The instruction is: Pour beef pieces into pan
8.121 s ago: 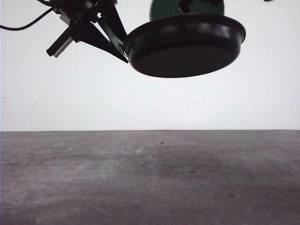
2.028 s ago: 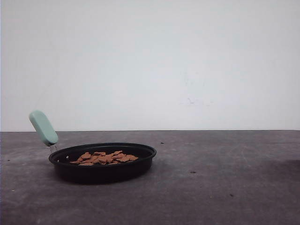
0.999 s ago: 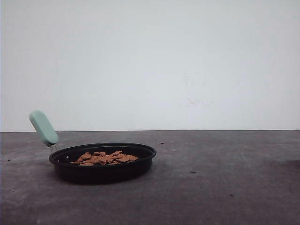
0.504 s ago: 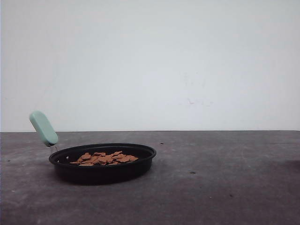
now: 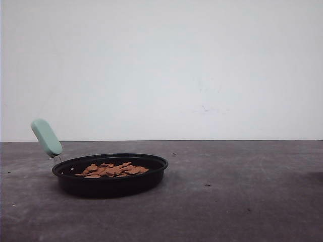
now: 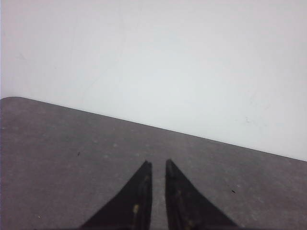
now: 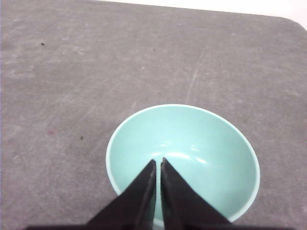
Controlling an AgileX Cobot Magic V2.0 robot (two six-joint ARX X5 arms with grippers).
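Observation:
The black pan (image 5: 111, 184) rests on the table at the left of the front view, its mint-green handle (image 5: 46, 137) slanting up to the left. The orange-brown beef pieces (image 5: 113, 169) lie in a loose flat heap inside it. My left gripper (image 6: 158, 164) hangs over bare table, its fingers drawn together to a narrow slit with nothing between them. My right gripper (image 7: 158, 161) is shut and hovers over the near rim of an empty teal bowl (image 7: 206, 143), which stands upright on the table.
The dark grey table (image 5: 242, 191) stretches to the right of the pan and ends at a white wall (image 5: 202, 70). A rounded table corner (image 7: 292, 21) lies beyond the bowl.
Eight seconds ago a gripper held the pan high in the air by its handle with the bowl behind it. Now the pan sits on the table holding beef. Nothing moved over the last two seconds.

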